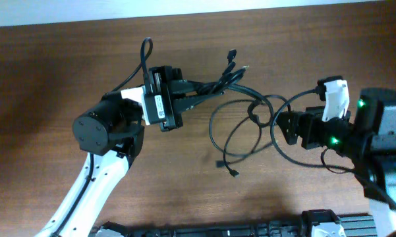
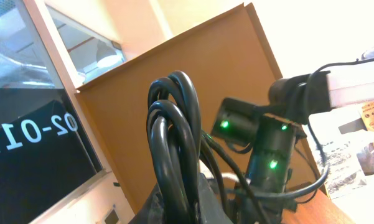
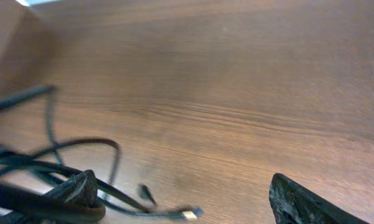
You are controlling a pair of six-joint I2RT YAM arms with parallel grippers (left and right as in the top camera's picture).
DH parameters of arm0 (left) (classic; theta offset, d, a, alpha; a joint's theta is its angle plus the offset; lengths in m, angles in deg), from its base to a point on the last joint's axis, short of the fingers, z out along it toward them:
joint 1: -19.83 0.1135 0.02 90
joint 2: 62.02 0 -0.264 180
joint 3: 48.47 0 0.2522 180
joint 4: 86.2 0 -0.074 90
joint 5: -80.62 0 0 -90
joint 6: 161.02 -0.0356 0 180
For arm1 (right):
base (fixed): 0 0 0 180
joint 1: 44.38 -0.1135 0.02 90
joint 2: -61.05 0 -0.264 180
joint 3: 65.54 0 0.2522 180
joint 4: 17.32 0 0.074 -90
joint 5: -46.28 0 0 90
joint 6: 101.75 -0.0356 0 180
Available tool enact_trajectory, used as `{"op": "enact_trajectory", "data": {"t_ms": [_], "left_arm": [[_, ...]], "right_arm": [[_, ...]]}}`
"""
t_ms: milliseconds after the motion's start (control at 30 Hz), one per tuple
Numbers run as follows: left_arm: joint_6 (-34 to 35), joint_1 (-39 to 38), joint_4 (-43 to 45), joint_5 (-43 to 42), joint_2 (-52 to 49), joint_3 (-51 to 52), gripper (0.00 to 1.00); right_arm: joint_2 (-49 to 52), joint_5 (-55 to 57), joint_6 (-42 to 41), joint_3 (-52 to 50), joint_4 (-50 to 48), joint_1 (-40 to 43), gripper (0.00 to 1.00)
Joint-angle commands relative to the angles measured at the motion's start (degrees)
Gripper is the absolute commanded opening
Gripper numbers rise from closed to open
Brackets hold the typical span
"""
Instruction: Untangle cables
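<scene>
Both arms over the table point(image 1: 59, 59). The left fingers point(image 1: 182, 93) are clamped shut on the cables point(image 1: 219, 84), holding the bunch near top-centre. The rest trails right in loose loops that cross at a knot point(image 1: 254, 118). The right fingers point(image 1: 284, 126) are wide open and empty, just beside the outer loop; in the wrist view a strand runs right by one finger. Step looks like grabbing a single strand. To do it well: take one strand only, past the knot, close fully, then pull away from the left hold, low and slow, so the loops open rather than tighten.
</scene>
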Motion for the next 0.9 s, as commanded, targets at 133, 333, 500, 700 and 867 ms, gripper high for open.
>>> {"op": "enact_trajectory", "data": {"t_ms": [133,333,500,700,867], "left_arm": [[-0.1,0.1,6.8,1.9,-0.2,-1.2,0.00],[0.0,5.3,9.1,5.7,-0.1,-1.2,0.00],[0.0,9.8,9.2,8.6,-0.1,-1.2,0.00],[0.0,13.9,10.4,14.7,-0.1,-1.2,0.00],[-0.1,16.9,11.8,17.5,-0.1,-1.2,0.00]], "right_arm": [[7.6,14.8,-3.9,0.1,3.7,0.2,0.87],[11.3,18.8,-3.9,0.1,7.0,0.2,0.87],[11.8,20.2,-3.9,0.1,7.3,0.2,0.88],[11.8,20.7,-3.9,0.1,7.3,0.2,0.91],[12.1,22.2,-3.9,0.1,7.7,0.2,0.92]]}}
